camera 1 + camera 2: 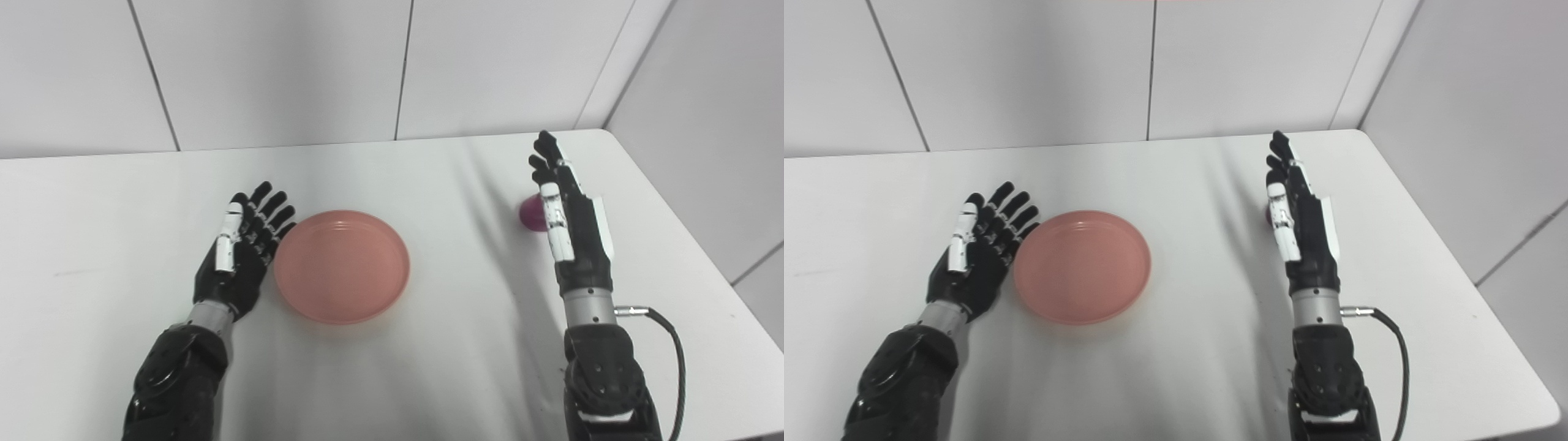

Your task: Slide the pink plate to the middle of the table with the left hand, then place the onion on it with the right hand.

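So my left hand (242, 245) is spread flat, fingers right against the pink plate's (341, 265) left rim, plate mid-table. My right hand (566, 214) is empty, fingers straight, just beside the onion (531, 214), half hiding it.

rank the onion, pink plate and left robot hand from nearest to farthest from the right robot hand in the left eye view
1. Onion: just left of the right robot hand, partly hidden behind it.
2. Pink plate: mid-table, well to the left.
3. Left robot hand: farthest, at the plate's left rim.
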